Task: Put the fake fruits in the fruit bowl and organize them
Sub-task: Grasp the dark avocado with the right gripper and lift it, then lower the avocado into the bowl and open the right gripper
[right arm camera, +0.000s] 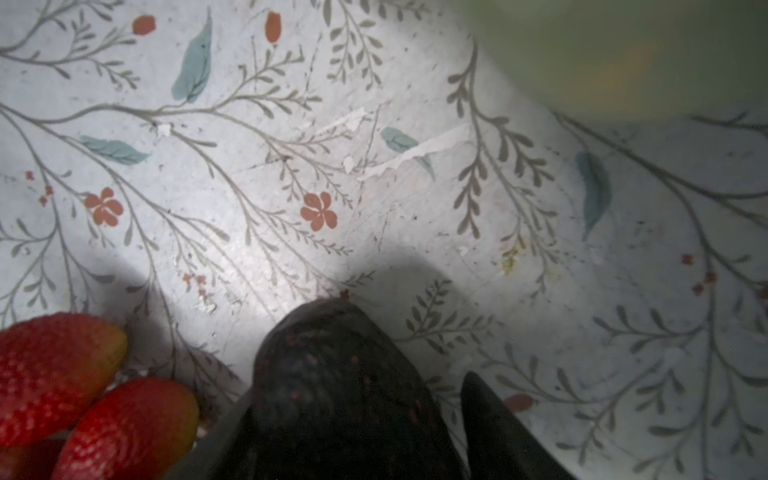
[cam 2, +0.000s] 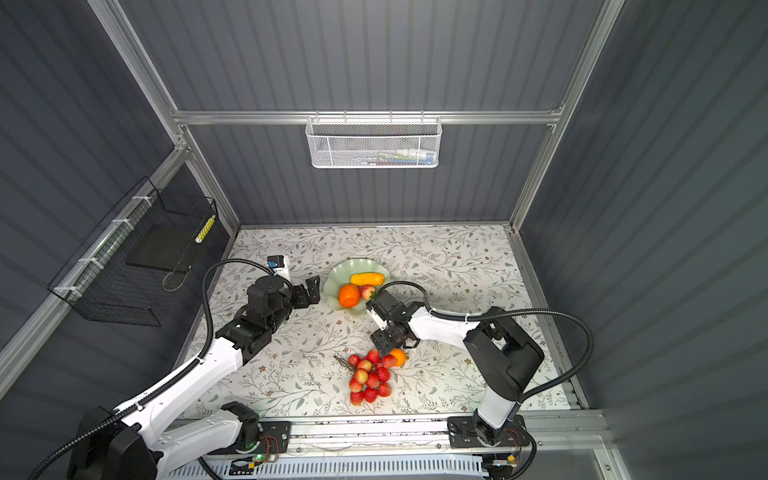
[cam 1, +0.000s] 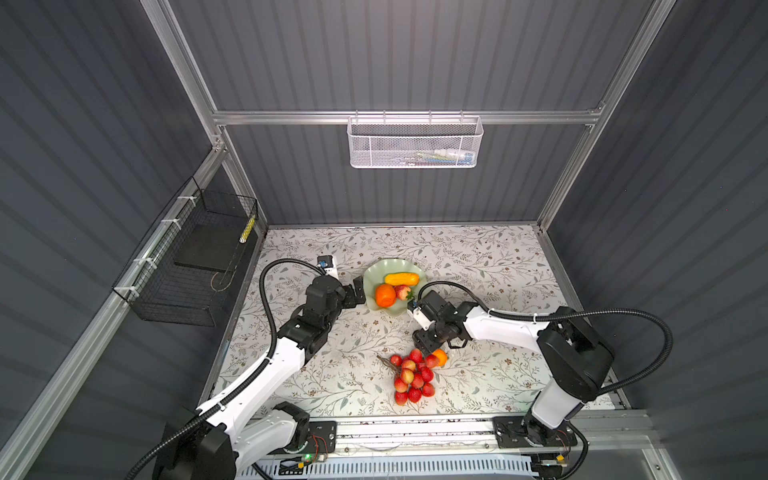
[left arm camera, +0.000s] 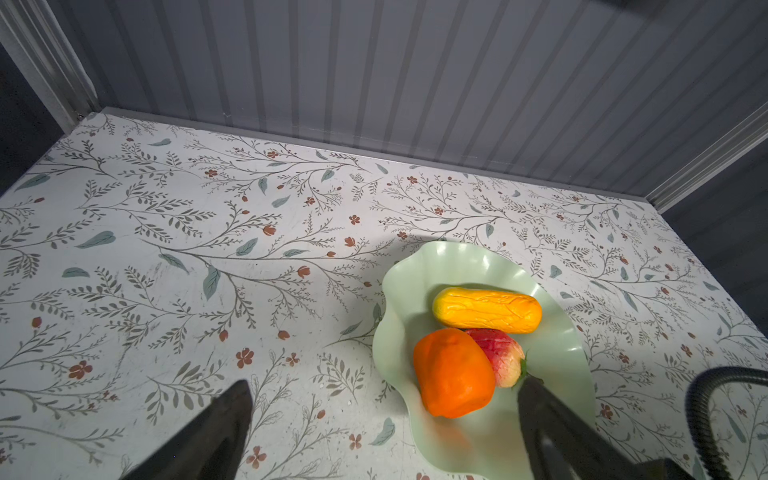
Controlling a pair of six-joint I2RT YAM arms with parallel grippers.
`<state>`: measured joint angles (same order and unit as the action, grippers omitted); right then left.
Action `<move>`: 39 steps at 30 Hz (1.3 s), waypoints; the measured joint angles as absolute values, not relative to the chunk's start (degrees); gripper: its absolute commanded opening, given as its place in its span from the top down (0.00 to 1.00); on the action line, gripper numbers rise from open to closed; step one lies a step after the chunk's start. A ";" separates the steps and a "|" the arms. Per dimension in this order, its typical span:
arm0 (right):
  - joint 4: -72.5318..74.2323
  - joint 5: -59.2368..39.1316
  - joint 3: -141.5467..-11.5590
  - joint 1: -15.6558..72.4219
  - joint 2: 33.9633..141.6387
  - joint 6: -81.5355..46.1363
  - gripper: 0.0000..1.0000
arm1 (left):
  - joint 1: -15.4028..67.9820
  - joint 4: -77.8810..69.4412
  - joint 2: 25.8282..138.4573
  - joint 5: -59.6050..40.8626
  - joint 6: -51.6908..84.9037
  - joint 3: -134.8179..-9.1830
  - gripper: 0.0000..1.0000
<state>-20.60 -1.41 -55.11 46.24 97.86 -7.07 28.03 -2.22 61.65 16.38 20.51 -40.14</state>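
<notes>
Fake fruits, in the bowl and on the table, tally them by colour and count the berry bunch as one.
Orange: 2, the big orange and the small orange
Yellow: 1, the cob-shaped piece
Red: 2, the strawberry and the berry bunch
Dark: 1, the avocado
Total: 6

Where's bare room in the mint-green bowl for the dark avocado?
Pale mint-green scalloped bowl: bare along its far rim behind the yellow oblong cob-like piece, and along its near rim in front of the big orange. Crowded mid-bowl: orange, red strawberry and cob sit close.
</notes>
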 measured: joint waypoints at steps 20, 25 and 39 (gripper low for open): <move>-25.39 8.29 -54.94 41.34 78.04 -11.75 0.61 | 28.03 -4.38 65.67 15.55 20.32 -41.15 0.00; -25.36 7.88 -60.86 39.99 79.70 -10.92 0.61 | 28.03 -4.38 65.76 15.35 20.32 -41.17 0.00; -20.95 0.25 -83.46 40.01 106.15 -6.98 0.59 | 28.03 -2.46 57.82 16.75 21.04 -39.94 0.00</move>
<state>-20.95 0.25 -83.46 40.01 106.15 -6.98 28.03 -2.46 57.82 16.75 21.04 -39.94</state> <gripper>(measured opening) 0.481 0.996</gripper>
